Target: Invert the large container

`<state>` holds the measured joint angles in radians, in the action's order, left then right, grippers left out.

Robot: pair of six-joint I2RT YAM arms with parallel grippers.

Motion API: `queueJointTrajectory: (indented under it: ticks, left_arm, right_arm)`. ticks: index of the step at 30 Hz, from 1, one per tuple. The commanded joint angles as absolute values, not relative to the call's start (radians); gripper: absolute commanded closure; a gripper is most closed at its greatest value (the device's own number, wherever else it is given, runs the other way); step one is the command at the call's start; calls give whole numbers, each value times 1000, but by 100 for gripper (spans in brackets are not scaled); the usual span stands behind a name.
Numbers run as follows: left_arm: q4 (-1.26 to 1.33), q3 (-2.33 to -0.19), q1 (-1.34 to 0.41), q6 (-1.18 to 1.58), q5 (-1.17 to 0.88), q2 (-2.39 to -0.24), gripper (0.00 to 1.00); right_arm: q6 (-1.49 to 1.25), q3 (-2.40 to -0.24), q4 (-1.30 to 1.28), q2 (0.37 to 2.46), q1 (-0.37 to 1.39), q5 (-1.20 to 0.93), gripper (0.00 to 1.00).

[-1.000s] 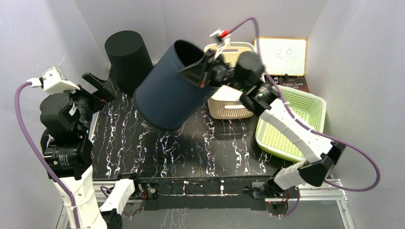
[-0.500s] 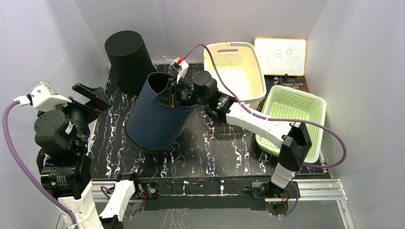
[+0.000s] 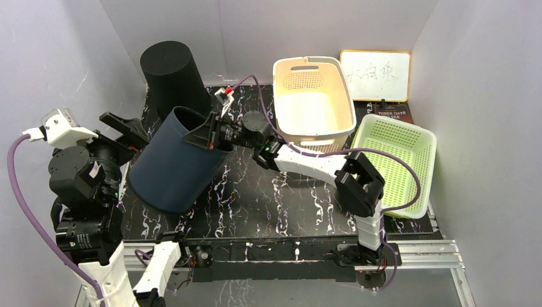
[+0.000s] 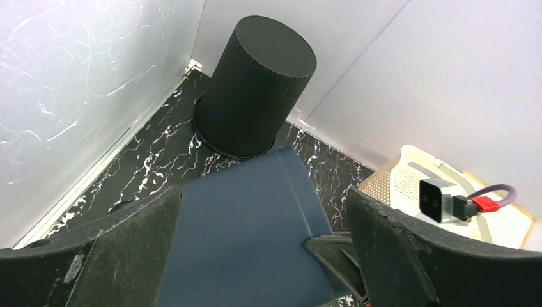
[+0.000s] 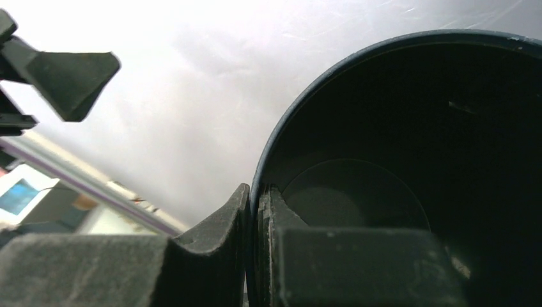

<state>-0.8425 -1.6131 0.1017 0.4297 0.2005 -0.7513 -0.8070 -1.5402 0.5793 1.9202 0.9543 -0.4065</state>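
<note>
Large container, tilted mouth-up just in front of the black bin, rim pinched in the right jaws, left jaws wide beside it: roll the wrist over, grip firm, to invert.

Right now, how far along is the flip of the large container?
Done: the right hand is shut on the rim of the navy container. In hand: the container is tilted, mouth up toward the back, base toward the open left hand. Left: tipping it over until the mouth faces the table, like the black bin.
</note>
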Motion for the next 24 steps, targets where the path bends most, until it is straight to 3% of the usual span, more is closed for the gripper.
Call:
queueJointTrajectory:
  ticks: [1, 7, 14, 24]
  left_arm:
    - [-845, -1634, 98, 411, 208, -767, 2]
    - [-847, -1624, 99, 405, 203, -767, 2]
    - [-850, -1629, 98, 396, 205, -768, 2]
    - [-836, -1614, 99, 406, 192, -773, 2]
  right_arm:
    - [-1009, -1610, 1083, 1923, 974, -432, 100]
    - [-1122, -1562, 1198, 2027, 959, -410, 100]
    - [-1377, -1418, 1505, 2118, 878, -380, 100]
    - [-1507, -1396, 1595, 2263, 845, -368, 100]
